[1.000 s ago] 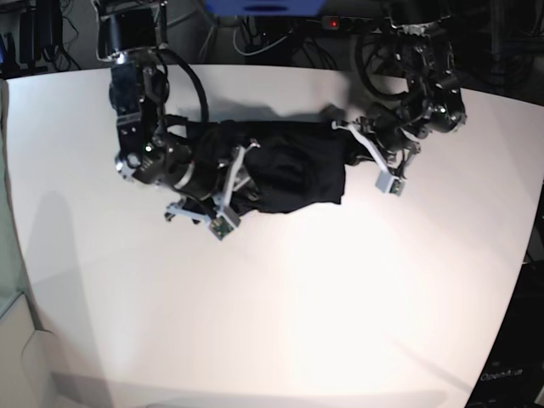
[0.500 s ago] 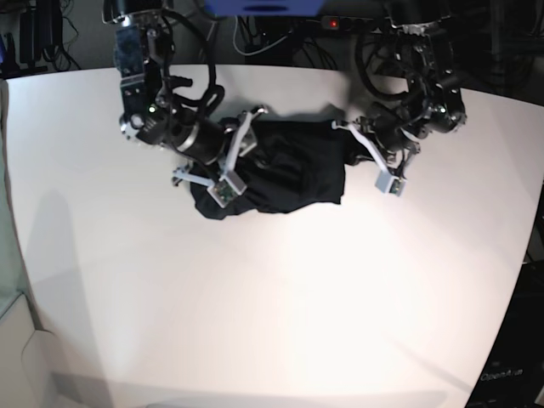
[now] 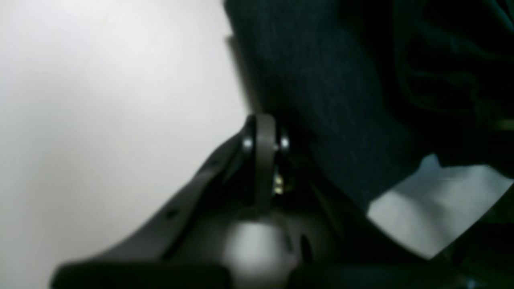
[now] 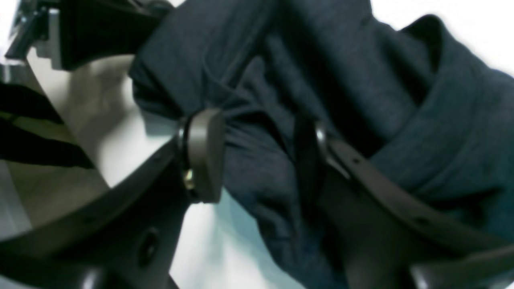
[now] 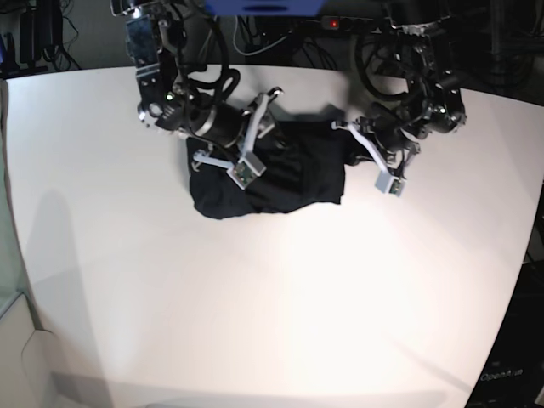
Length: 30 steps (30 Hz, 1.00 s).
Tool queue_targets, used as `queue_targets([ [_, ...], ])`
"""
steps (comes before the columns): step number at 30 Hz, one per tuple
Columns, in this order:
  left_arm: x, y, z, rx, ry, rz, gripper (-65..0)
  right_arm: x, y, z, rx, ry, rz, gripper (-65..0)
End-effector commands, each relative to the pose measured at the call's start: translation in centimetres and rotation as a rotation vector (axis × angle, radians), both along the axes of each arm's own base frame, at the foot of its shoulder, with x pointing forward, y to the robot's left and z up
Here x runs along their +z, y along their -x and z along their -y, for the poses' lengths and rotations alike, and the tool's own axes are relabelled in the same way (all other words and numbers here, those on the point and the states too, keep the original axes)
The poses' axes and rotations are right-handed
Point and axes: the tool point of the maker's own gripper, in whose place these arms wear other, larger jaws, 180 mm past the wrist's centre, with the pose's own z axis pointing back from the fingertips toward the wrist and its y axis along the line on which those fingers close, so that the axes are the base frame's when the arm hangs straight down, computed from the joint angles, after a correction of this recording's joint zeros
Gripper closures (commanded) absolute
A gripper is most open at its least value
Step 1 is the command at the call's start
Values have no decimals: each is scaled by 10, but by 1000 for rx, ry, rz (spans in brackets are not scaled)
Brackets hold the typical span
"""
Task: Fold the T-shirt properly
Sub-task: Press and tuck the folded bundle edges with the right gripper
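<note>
The T-shirt (image 5: 293,183) lies as a dark, crumpled bundle on the far middle of the white table (image 5: 272,297). My right gripper (image 5: 259,136) is over its left part. In the right wrist view this gripper (image 4: 255,156) has a thick bunched fold of the T-shirt (image 4: 361,80) between its pads (image 4: 200,154), which are part open. My left gripper (image 5: 342,129) sits at the shirt's right edge. In the left wrist view its fingertips (image 3: 263,136) are pressed together, with the dark cloth (image 3: 321,80) close beside them on the right. Whether any cloth is pinched there is hidden.
Beyond the table's far edge there are cables and a power strip (image 5: 331,23), plus a blue object (image 5: 263,7). The table's curved edge runs down the left (image 5: 21,255) and right (image 5: 523,255).
My right arm has swung up and to the right over the shirt, uncovering the shirt's lower left part. The left arm has stayed still.
</note>
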Motion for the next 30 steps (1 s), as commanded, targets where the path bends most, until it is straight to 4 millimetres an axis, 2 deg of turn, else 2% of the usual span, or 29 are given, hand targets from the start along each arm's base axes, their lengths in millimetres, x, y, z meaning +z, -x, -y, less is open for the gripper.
queue_targets([
  [1,-1,1,-1,-15,-26,-14,0,9,-7,-6,-4,-37,28,-298],
  [6,0,0,0,-15,-24,-11,0,7,-5,-8,1,-39,18,-295],
  [9,0,0,0,-15,-24,-11,0,9,0,-21,46,-44,24,-277],
  [11,0,0,1,-16,-24,-11,0,10,4,-29,71,-49,25,-211],
  [15,0,0,1,-16,-23,-11,0,14,10,-43,111,-63,29,-17],
  [16,0,0,1,-16,-23,-11,0,18,7,-47,119,-69,40,0],
  [21,-1,2,1,-16,-23,-16,0,23,5,-54,134,-79,54,0],
  [25,-2,3,2,-18,-22,-20,0,33,-4,-57,133,-89,83,0],
  [30,-2,3,2,-18,-22,-20,0,46,3,-87,172,-144,88,0],
])
